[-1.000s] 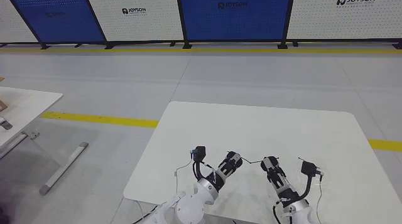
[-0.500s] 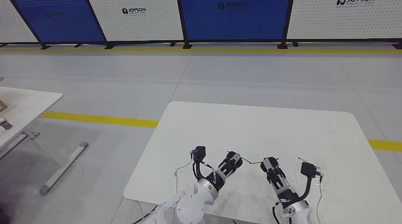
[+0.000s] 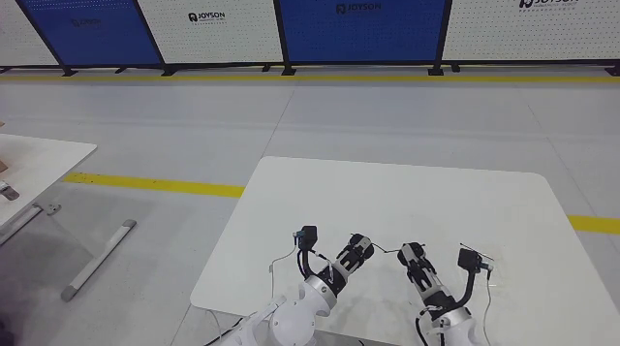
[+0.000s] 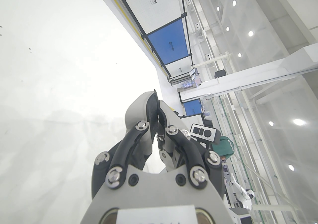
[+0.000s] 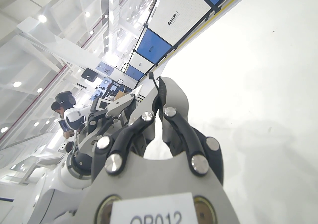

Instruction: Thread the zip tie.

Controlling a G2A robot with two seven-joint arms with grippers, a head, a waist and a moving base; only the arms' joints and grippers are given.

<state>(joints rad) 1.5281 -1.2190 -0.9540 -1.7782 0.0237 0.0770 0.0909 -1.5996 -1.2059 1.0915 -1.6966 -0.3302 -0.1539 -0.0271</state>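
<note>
Top view: at the near edge of the white table [image 3: 387,186], in the lower middle of the frame, the left gripper [image 3: 361,244] and the right gripper [image 3: 412,250] faced each other. The thin black zip tie [image 3: 387,250] was strung across the short gap between them, just above the tabletop. Over the previous second the right arm had edged slightly toward the lower left of the frame, narrowing the gap, while the left arm kept its place. That small shift probably meant the two ends were being lined up. No closed loop could be made out, so the threading itself looked still to come.

Left wrist view: the left gripper [image 4: 157,101], in the lower middle of the frame, had its fingers pressed together. A black sliver of the zip tie [image 4: 155,91] stuck out just past the tips, with the bright table behind at left.

Right wrist view: the right gripper [image 5: 159,87] was pinching the zip tie [image 5: 151,77], whose black end poked out beyond the closed tips at mid-frame. The left gripper [image 5: 121,102] sat close by at centre left. Whether the strap's tail had met the head could not be told from here.
</note>
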